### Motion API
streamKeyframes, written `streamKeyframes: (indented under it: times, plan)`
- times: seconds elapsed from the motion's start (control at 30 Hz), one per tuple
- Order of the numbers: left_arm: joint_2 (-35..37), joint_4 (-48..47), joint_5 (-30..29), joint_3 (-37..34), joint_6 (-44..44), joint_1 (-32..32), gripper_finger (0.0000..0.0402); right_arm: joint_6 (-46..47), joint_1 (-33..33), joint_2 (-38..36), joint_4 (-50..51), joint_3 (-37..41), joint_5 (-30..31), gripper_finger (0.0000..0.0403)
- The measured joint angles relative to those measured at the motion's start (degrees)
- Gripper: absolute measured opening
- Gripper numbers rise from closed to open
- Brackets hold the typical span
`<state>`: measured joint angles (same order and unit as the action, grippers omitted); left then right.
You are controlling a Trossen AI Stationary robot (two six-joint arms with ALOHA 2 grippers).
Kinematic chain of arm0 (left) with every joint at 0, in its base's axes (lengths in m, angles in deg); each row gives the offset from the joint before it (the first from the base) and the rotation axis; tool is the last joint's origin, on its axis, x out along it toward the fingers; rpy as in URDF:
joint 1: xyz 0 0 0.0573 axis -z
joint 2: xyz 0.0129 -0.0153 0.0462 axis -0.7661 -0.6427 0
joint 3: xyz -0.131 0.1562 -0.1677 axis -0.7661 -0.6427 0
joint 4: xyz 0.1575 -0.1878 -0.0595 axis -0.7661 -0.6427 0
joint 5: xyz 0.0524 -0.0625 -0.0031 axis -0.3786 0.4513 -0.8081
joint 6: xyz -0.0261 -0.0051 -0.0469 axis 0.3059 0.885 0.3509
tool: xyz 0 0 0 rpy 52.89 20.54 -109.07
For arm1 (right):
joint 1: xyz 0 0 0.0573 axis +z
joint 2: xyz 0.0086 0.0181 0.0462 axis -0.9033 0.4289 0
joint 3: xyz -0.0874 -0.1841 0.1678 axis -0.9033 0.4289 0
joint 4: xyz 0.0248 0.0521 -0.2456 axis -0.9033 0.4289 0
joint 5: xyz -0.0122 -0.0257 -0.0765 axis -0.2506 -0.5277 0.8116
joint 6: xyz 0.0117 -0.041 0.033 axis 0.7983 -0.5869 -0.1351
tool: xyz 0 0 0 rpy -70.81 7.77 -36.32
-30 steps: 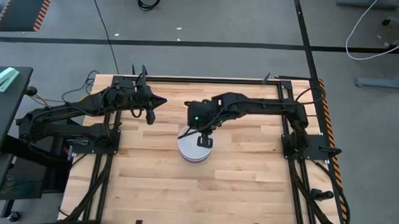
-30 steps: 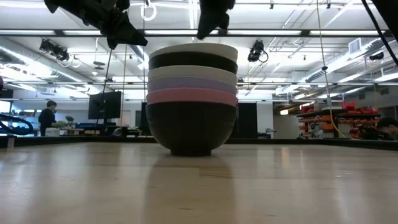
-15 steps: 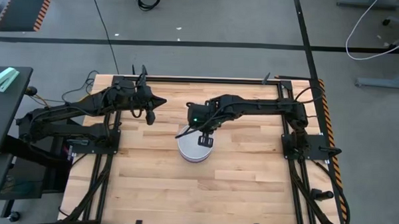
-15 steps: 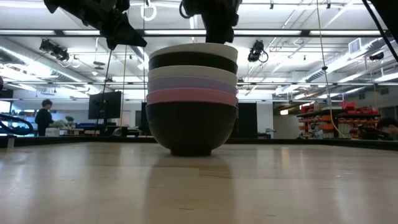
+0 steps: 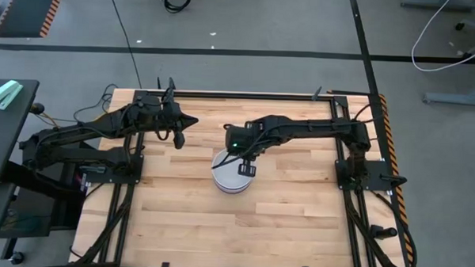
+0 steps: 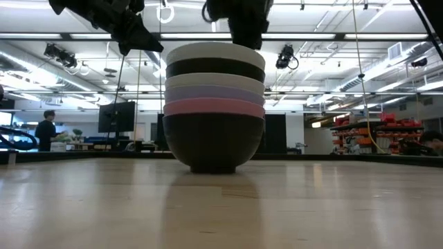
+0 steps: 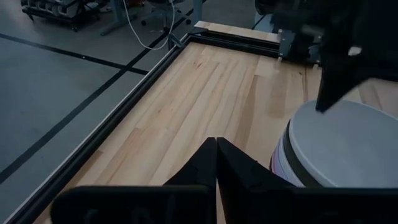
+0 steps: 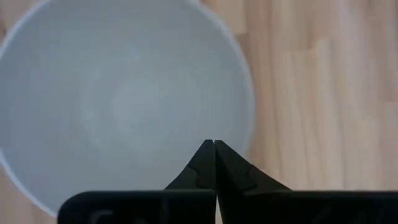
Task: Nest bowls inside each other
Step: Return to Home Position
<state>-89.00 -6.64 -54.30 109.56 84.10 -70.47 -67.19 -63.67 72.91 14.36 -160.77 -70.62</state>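
Six bowls stand nested in one stack (image 5: 228,181) at the table's middle, its black bottom bowl (image 6: 213,142) resting on the wood. Above it come pink, lavender-blue, white and black, with a white bowl (image 6: 214,54) on top. My right gripper (image 5: 246,170) is shut and points down over the top bowl's hollow (image 8: 118,99), toward its right side. In the low view its tip (image 6: 243,43) reaches the top rim. My left gripper (image 5: 192,122) is shut and hovers over the far left of the table, apart from the stack (image 7: 336,149). My right gripper points straight down at the white top bowl's inside (image 8: 205,124), near its right rim. The bowl's rim hides the fingertips in the low view. I cannot tell whether the shut fingers touch the bowl.
Bare wood lies all around the stack. A black frame rail (image 5: 247,95) runs along the table's far edge, and rails line both sides. Beyond the far edge lies the room, with a person (image 6: 47,128) in the distance.
My right gripper has moved down over the stack and a little toward the table's right edge. In the low view more of the top white bowl's side now shows above the black bowl under it.
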Motion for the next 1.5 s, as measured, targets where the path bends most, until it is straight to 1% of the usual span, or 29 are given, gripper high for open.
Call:
streamKeyframes:
  times: [0.07, 0.2, 0.3, 0.37, 0.47, 0.6, 0.67, 0.8, 0.9, 1.0, 1.07, 1.13, 1.33, 1.43, 1.5]
  plan:
    - [0.02, 0.09, -0.01, 0.0, -0.09, 0.0, 0.0011, -0.18, 0.03, -1.51, -0.09, 0.0, 2.08, 0.0001]
    - [0.02, 1.0, -0.01, 0.0, -1.53, 0.0, 0.0018, -0.53, 1.38, -6.89, -0.1, 0.0, 10.85, 0.0001]
    - [0.07, 1.77, -0.02, 0.0, -1.55, 0.0, 0.0025, -0.1, 4.12, -12.75, -2.02, 0.46, 15.63, 0.0]
    - [0.13, 1.73, -0.02, 0.0, -1.55, -0.02, 0.0026, 0.37, 6.75, -17.13, -4.9, 2.6, 17.5, 0.0]
    - [0.17, 1.75, -0.01, 0.0, -1.47, 0.07, 0.0022, 0.91, 10.83, -25.01, -13.12, 10.04, 18.59, 0.0]
    - [0.18, 0.92, -0.04, 0.0, -0.22, 1.36, 0.0012, 2.67, 16.12, -35.58, -26.32, 24.73, 18.82, 0.0001]
    - [0.17, 0.84, 0.0, 0.0, -0.28, 2.59, 0.0009, 4.46, 17.93, -40.06, -30.65, 31.64, 18.87, 0.0001]
    - [0.17, 0.39, -1.08, -0.07, -0.18, 4.83, 0.0014, 7.71, 20.59, -46.91, -37.51, 42.73, 19.85, 0.0001]
    - [1.44, 4.91, -4.33, -4.46, 0.27, 6.33, 0.002, 8.8, 22.88, -50.96, -41.92, 49.81, 20.72, 0.0003]
    - [4.9, 10.39, -4.76, -11.08, 1.49, 6.0, 0.0021, 9.72, 25.15, -54.89, -46.6, 56.2, 22.44, 0.0003]
    - [8.15, 13.42, -4.97, -14.12, 1.85, 5.51, 0.0022, 9.81, 25.82, -57.27, -50.36, 59.85, 22.71, 0.0003]
    - [11.11, 14.9, -4.98, -15.67, 2.27, 5.18, 0.0022, 9.47, 26.01, -59.44, -54.33, 62.99, 22.77, 0.0004]
    - [19.94, 15.13, -5.07, -19.47, 2.54, 4.87, 0.0017, 6.76, 26.01, -63.98, -66.13, 72.13, 22.81, 0.0008]
    - [24.01, 18.45, -5.38, -22.03, 2.9, 4.9, 0.0013, 3.97, 26.01, -65.91, -74.46, 76.88, 22.81, 0.0008]
    - [26.14, 19.66, -5.41, -23.25, 2.99, 4.9, 0.0012, 3.1, 26.01, -67.23, -77.49, 79.09, 22.79, 0.0008]
